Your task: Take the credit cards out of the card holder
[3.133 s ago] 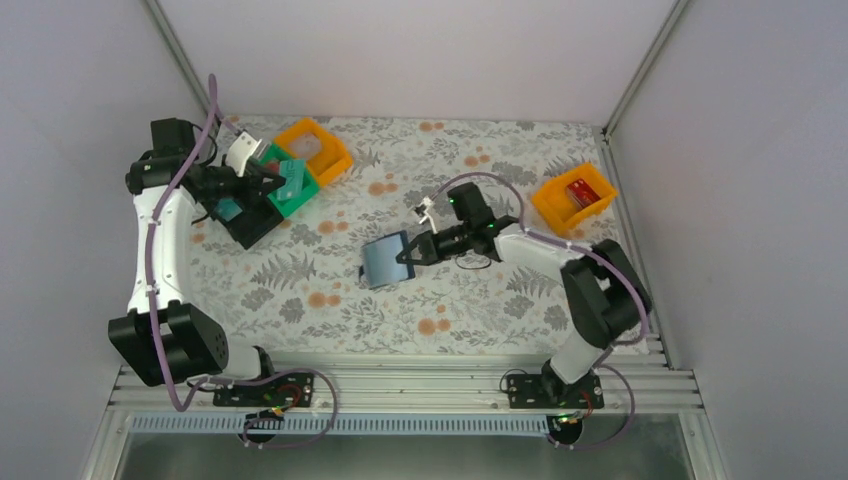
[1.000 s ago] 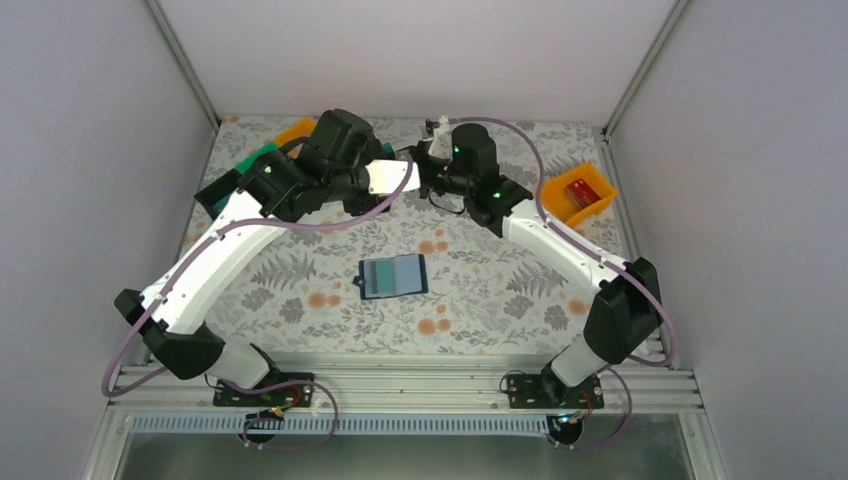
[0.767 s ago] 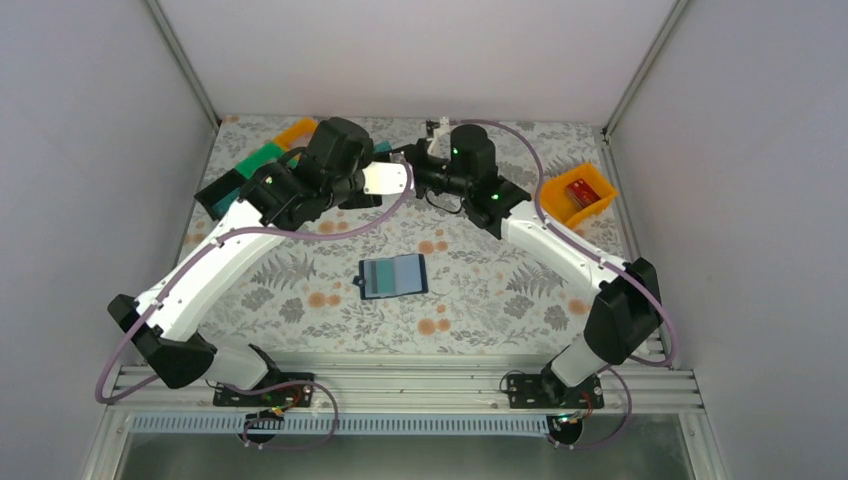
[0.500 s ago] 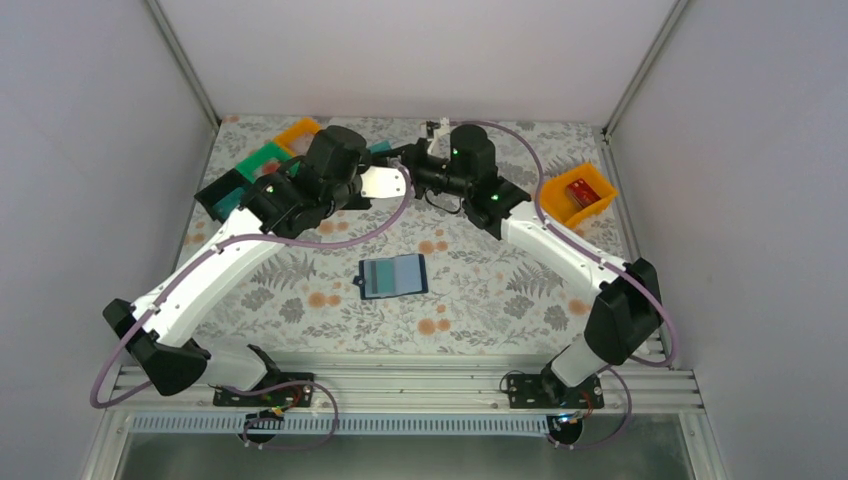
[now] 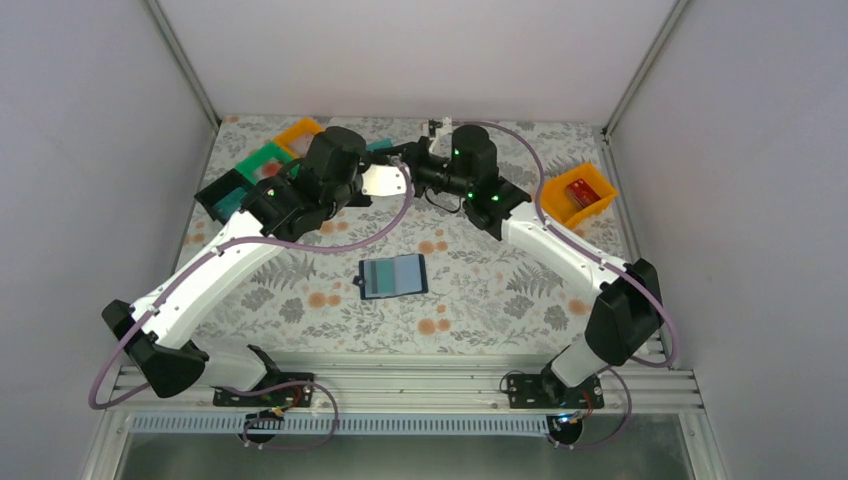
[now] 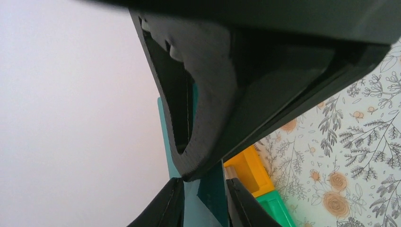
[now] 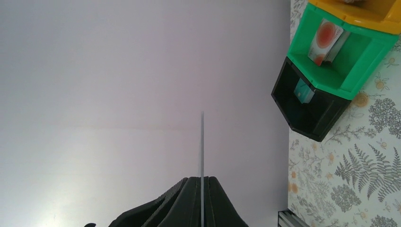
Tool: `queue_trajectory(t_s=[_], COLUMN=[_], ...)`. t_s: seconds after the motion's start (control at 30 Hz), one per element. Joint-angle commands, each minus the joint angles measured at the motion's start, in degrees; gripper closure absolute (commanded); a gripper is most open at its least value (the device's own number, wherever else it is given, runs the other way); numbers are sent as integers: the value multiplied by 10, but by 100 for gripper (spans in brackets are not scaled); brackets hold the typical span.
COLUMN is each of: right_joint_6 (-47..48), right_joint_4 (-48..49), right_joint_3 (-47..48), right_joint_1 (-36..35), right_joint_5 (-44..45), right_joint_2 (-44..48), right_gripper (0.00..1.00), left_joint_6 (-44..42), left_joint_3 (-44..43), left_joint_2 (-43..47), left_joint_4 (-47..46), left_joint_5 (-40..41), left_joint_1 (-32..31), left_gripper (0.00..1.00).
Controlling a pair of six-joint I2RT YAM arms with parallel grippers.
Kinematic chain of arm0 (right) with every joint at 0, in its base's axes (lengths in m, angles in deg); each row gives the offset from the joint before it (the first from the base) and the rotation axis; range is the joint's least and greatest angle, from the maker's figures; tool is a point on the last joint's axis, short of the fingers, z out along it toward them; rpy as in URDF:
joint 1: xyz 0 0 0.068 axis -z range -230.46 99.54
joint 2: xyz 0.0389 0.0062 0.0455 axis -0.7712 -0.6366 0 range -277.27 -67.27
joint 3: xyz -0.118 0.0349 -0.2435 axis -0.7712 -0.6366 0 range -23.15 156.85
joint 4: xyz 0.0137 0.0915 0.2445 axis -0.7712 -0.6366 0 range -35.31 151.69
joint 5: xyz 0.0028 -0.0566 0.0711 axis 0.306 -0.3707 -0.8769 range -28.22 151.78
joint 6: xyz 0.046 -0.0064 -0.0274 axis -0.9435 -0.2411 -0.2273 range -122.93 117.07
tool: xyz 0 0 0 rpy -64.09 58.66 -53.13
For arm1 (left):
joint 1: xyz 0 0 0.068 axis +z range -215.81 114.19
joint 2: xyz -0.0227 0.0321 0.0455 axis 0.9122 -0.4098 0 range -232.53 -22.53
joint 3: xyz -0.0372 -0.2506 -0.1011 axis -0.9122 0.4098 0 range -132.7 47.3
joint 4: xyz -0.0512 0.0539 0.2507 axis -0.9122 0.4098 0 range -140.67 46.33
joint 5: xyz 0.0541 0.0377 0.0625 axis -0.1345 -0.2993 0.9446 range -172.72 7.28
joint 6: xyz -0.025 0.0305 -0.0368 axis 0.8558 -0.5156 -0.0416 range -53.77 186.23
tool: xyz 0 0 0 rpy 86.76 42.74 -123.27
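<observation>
Right claw [image 7: 202, 179]: clamped on teal card [image 7: 202, 137], seen edge-on.
Left claw [image 6: 204, 189]: narrow about same card; grip possible, cannot tell.
Holder [image 5: 393, 276]: open, nearward of both claws.

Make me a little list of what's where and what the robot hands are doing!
card holder: lying open on the table, nothing touching it
right gripper: shut on a teal card, held up off the table
left gripper: fingers on either side of that same card; cannot tell if they grip it
green bin: holds a pale card with a reddish blotch
black bin: holds another card
orange bin on the right: something red inside
</observation>
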Motion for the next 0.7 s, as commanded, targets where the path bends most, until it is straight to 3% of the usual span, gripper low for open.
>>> queue_trajectory(t_s=[0.0, 0.17, 0.23, 0.33, 0.57, 0.6, 0.67], right_joint_6=[-2, -1, -2, -4, 9, 12, 21], right_joint_4=[36, 37, 38, 43, 38, 32, 17], right_joint_3=[-7, -4, -5, -7, -5, -2, 7], right_joint_1=[-10, -11, -10, -10, -6, -3, 3], right_joint_5=[-24, -25, -26, -30, -35, -39, -48], right_joint_2=[45, 46, 46, 48, 48, 44, 39], right_gripper=[96, 96, 96, 96, 96, 93, 78], left_joint_6=[-23, -24, -25, -26, -7, -4, 0], left_joint_3=[11, 10, 9, 13, -1, 1, 7], left_joint_2=[1, 1, 0, -1, -4, -4, -3], left_joint_4=[-21, -22, -21, -23, -10, -7, -9], left_joint_5=[49, 49, 49, 51, 30, 28, 29], left_joint_1=[5, 6, 7, 7, 13, 13, 13], left_gripper=[75, 73, 78, 96, 97, 98, 98])
